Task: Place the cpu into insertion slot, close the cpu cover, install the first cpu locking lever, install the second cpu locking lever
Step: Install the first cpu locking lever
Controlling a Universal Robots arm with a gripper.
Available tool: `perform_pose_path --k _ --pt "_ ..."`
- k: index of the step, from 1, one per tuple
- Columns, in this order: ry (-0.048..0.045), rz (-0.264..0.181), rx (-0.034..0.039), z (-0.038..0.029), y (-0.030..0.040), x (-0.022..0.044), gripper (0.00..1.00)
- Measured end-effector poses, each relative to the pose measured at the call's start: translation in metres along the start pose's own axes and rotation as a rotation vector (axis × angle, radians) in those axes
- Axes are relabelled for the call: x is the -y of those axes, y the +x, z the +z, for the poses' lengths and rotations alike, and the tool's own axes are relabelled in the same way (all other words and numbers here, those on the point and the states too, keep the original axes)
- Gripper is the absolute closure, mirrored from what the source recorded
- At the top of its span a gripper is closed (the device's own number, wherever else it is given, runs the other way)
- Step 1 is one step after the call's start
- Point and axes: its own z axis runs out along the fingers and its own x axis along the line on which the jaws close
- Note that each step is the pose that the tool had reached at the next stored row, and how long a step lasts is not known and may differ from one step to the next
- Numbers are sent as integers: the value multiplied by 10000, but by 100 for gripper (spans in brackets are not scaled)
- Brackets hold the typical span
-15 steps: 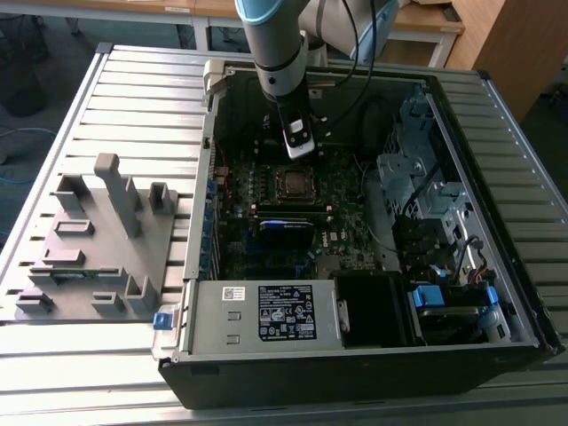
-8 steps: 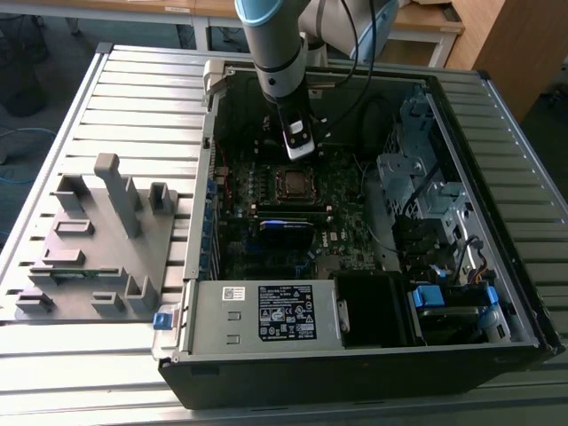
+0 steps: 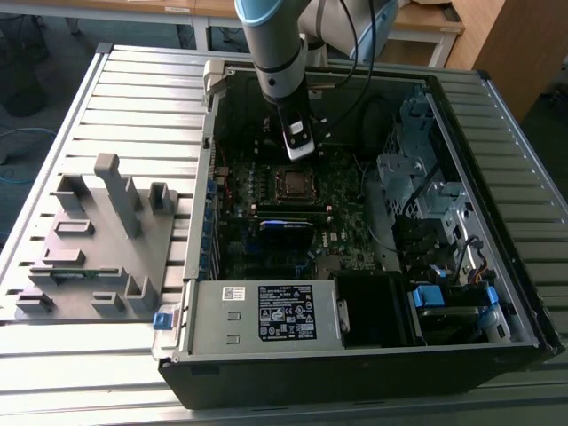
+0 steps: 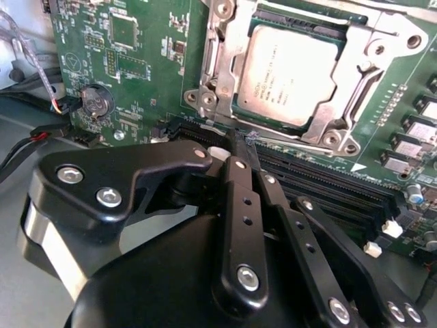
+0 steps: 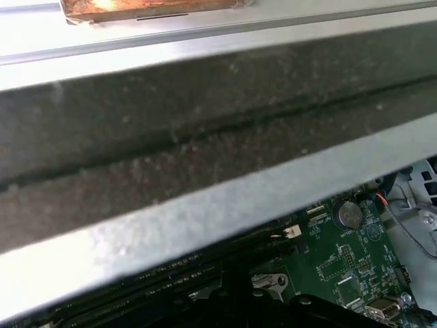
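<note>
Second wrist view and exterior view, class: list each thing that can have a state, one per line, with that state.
cpu: seated in the slot, metal top up.
cover: closed flat around the cpu.
case: side open, board exposed.
tool: fingers together, holding nothing, tips beside the cover's edge.

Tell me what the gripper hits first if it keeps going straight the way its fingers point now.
Most likely the near edge of the cpu cover, lying over the cpu. In the second wrist view the gripper has its fingers together, tips just short of that silvery frame, beside the black memory slots. Depth is unclear, so it could meet the board first.
</note>
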Motion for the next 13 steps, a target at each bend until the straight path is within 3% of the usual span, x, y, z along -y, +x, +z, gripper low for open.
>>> perform_pose_path --k 7,13 --pt "-3 -24 92 35 9 10 90" --pt "-14 -26 115 60 14 15 90"
